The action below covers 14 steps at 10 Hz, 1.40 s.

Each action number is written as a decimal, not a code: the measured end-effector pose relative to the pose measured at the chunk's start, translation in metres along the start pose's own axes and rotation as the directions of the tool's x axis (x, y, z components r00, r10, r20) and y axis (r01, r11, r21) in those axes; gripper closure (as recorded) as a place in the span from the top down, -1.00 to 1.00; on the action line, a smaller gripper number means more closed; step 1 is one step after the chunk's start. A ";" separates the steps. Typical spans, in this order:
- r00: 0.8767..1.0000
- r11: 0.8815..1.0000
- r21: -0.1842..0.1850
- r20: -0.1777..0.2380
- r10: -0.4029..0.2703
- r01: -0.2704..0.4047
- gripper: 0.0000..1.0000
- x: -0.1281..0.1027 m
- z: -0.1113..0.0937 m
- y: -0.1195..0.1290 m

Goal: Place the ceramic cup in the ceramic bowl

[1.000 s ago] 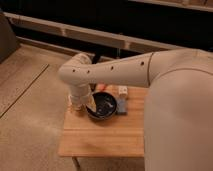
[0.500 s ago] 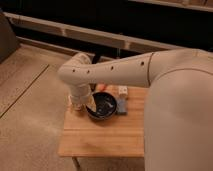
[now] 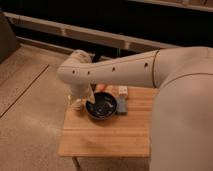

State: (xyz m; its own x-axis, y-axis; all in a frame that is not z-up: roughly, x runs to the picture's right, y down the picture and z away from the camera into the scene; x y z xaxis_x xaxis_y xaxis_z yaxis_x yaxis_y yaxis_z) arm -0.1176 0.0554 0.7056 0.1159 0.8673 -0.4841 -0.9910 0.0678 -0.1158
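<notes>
The ceramic bowl (image 3: 103, 106), round and glossy black, sits in the middle of a small wooden table (image 3: 107, 135). My gripper (image 3: 80, 102) hangs at the end of the white arm, high over the bowl's left rim. A small cream-white shape that looks like the ceramic cup (image 3: 91, 99) shows at the gripper, right by the bowl's left edge. The wrist hides most of it. I cannot tell whether it is gripped or resting.
A flat blue rectangular item (image 3: 123, 105) lies against the bowl's right side. A small white boxy item (image 3: 122, 91) stands behind it. My large white arm covers the table's right side. Dark shelving runs along the back, with floor to the left.
</notes>
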 end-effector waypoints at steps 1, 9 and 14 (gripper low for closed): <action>1.000 1.000 0.000 0.001 0.002 -0.002 0.30 0.000 0.000 -0.001; 0.993 0.988 0.148 0.107 -0.059 0.043 0.30 -0.046 0.011 -0.037; 0.977 0.999 -0.038 0.213 -0.015 0.023 0.30 -0.105 0.042 -0.031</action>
State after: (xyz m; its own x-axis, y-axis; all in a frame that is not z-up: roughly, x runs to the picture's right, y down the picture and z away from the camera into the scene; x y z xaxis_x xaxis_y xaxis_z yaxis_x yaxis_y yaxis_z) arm -0.1018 -0.0173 0.7968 0.1136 0.9513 -0.2864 -0.9847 0.0696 -0.1596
